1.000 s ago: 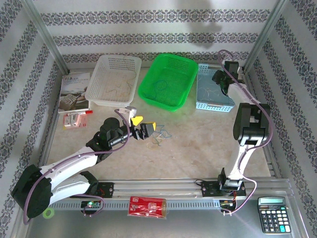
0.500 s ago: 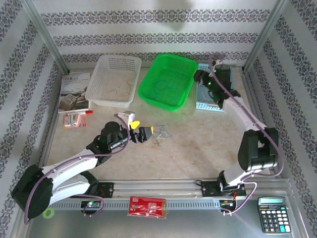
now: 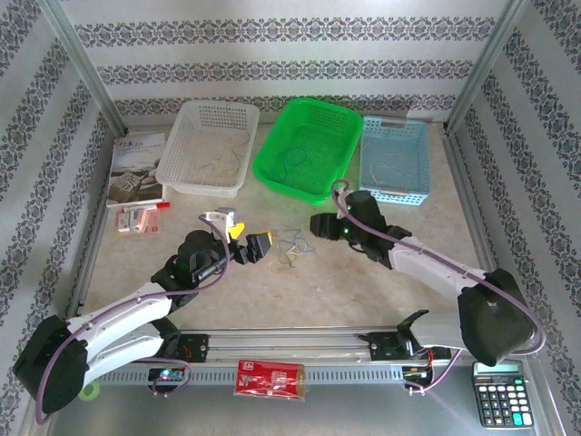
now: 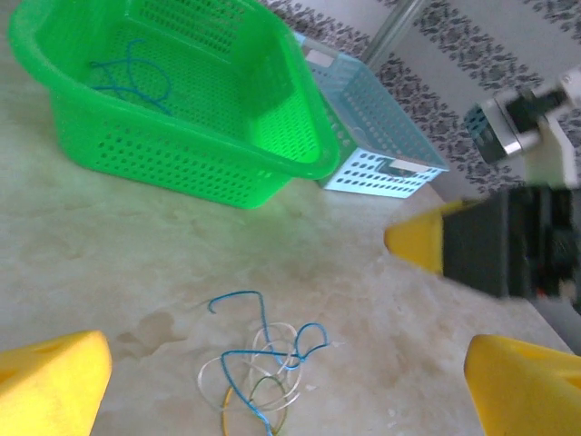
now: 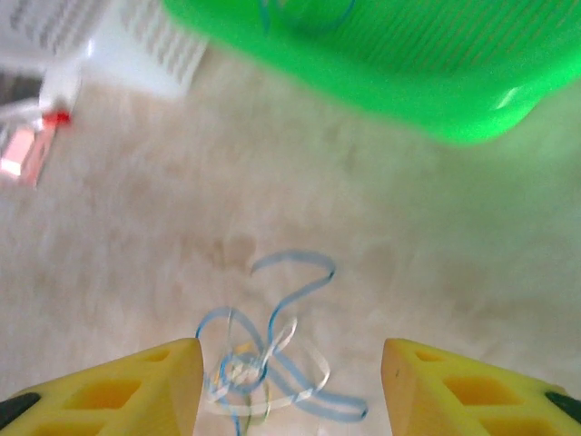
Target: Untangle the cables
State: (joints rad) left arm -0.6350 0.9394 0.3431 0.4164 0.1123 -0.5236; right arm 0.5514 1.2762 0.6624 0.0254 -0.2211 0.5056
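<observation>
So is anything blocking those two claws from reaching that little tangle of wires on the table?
Nothing visible does. The cables lie on bare table between the left gripper and the right gripper, both open and pointed at them. The green basket sits farther back, out of the way.

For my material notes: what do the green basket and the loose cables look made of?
Green basket: looks like moulded plastic, slightly glossy, with regular holes in its walls. Cables: thin smooth strands holding loose curls, probably plastic-coated wire; core not visible.
</observation>
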